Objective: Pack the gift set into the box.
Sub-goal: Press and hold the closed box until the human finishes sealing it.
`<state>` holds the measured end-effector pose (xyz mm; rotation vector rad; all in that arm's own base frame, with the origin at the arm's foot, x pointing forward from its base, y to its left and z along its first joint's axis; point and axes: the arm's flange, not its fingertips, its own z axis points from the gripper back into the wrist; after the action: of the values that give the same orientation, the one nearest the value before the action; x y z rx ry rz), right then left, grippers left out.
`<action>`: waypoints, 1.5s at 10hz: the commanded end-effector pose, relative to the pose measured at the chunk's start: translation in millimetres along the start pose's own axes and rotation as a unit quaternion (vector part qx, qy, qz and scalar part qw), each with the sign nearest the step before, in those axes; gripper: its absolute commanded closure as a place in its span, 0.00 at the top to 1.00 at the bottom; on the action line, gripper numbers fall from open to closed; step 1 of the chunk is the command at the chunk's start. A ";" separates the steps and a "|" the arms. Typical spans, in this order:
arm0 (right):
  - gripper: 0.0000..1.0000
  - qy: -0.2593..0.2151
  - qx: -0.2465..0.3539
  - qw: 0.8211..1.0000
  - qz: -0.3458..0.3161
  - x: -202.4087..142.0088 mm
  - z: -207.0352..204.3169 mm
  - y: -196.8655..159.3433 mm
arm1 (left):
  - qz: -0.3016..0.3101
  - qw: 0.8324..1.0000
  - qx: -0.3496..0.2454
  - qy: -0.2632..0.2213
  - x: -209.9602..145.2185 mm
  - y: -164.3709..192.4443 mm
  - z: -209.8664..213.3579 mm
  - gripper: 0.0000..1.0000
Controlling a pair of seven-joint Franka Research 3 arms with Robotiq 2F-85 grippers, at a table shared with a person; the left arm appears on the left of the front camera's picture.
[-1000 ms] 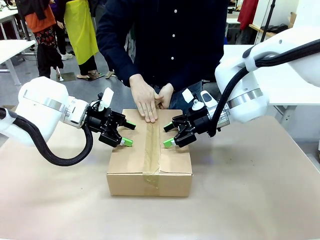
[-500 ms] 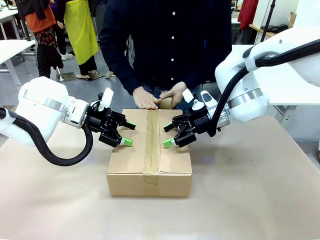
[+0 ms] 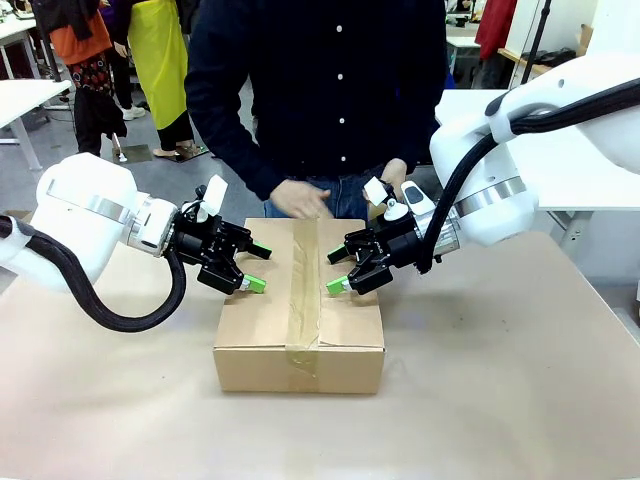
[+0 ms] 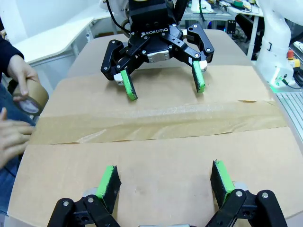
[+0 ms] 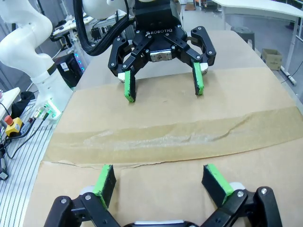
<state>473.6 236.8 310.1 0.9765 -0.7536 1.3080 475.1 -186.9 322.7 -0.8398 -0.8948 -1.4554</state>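
Note:
The box [image 3: 300, 330] stands in the middle of the table with its flaps closed. A strip of brown tape [image 3: 303, 290] runs along the top seam. My left gripper [image 3: 257, 268] is open, its green pads resting on the left flap. Opposite it, my right gripper [image 3: 336, 270] is open on the right flap. The left wrist view shows my left gripper [image 4: 165, 182] on the cardboard [image 4: 156, 151], facing the right gripper [image 4: 163, 82] across the tape. In the right wrist view, my right gripper [image 5: 163, 182] faces the left gripper [image 5: 163, 85]. The gift set is hidden.
A person stands at the far edge, one hand [image 3: 298, 198] just behind the box. In the left wrist view a hand holds a roll of brown tape [image 4: 31, 97] beside the box. Bare table [image 3: 500, 380] surrounds the box.
The person's hands have lifted off the taped box top and drawn back toward the body. Both grippers have stayed where they were.

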 end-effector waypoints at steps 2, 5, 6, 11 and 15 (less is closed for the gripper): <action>1.00 0.005 -0.001 1.000 -0.003 -4.1 -1.2 0.2 | 0.002 1.000 -0.001 0.000 -1.7 -1.4 -0.3 1.00; 1.00 0.005 -0.001 1.000 -0.003 -4.1 -1.2 0.2 | 0.002 1.000 -0.001 0.000 -1.7 -1.4 -0.3 1.00; 1.00 0.005 -0.001 1.000 -0.003 -4.1 -1.2 0.2 | 0.002 1.000 -0.001 0.000 -1.7 -1.4 -0.3 1.00; 1.00 0.005 -0.001 1.000 -0.003 -4.1 -1.2 0.2 | 0.002 1.000 -0.001 0.000 -1.7 -1.4 -0.3 1.00; 1.00 0.000 0.000 1.000 0.000 0.0 0.0 0.0 | 0.000 1.000 0.000 0.000 0.0 0.0 0.0 1.00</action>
<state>473.7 236.9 310.6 0.9769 -0.7545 1.3086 475.2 -186.9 323.0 -0.8395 -0.8953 -1.4556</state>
